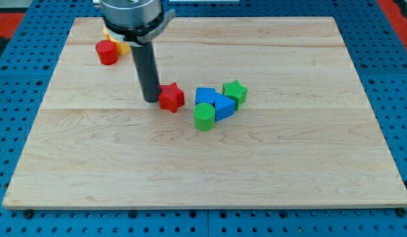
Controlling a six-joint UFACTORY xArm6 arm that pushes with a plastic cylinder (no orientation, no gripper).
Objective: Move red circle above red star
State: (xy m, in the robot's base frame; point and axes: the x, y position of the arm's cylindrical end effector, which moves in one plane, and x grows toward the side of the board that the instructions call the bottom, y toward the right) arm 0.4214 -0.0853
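The red circle (107, 52) sits near the board's top left corner. The red star (171, 97) lies near the board's middle, to the lower right of the red circle. My tip (151, 99) rests on the board just left of the red star, touching or nearly touching it. The tip is well below and to the right of the red circle.
A yellow block (122, 46) sits right behind the red circle, partly hidden by the rod. To the right of the red star is a cluster: a blue cube (205, 96), a blue triangle (222, 106), a green star (235, 92) and a green circle (203, 118). The wooden board (210, 164) lies on a blue pegboard.
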